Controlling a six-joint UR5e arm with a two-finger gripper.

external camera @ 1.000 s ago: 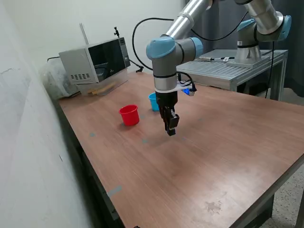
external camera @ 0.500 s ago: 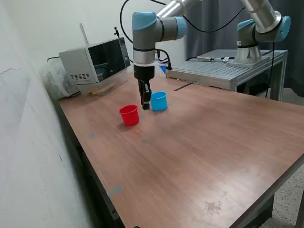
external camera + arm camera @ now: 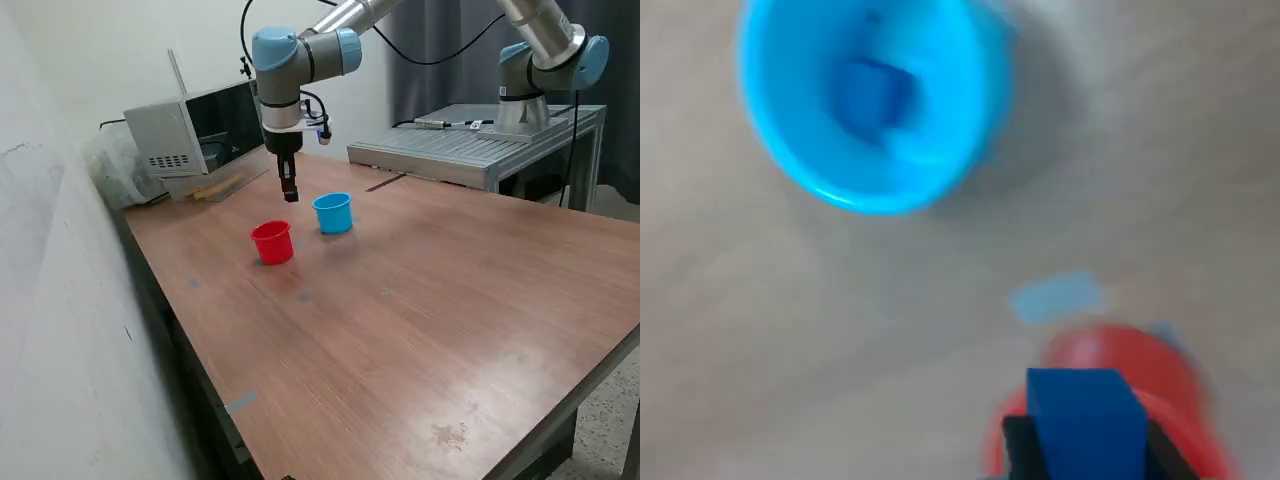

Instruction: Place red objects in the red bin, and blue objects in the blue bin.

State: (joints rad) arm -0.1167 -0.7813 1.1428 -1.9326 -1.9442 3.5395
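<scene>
Claw (image 3: 289,193): upper centre-left of exterior view, above worktop (image 3: 430,320), clamping a blue cube (image 3: 1085,420), seen only by wrist. Blue cup (image 3: 333,213) holds another blue cube (image 3: 872,92); red cup (image 3: 272,242) beside it.

A brown wood-grain table (image 3: 450,330) is filling most of the exterior view. A grey microwave-like box (image 3: 200,125) with a dark door is sitting at the table's far corner, toward the exterior view's left, with crumpled clear plastic (image 3: 112,165) lying beside it. A grey metal bench (image 3: 480,150) is standing behind the table, and a dark curtain (image 3: 450,50) is hanging beyond it.
</scene>
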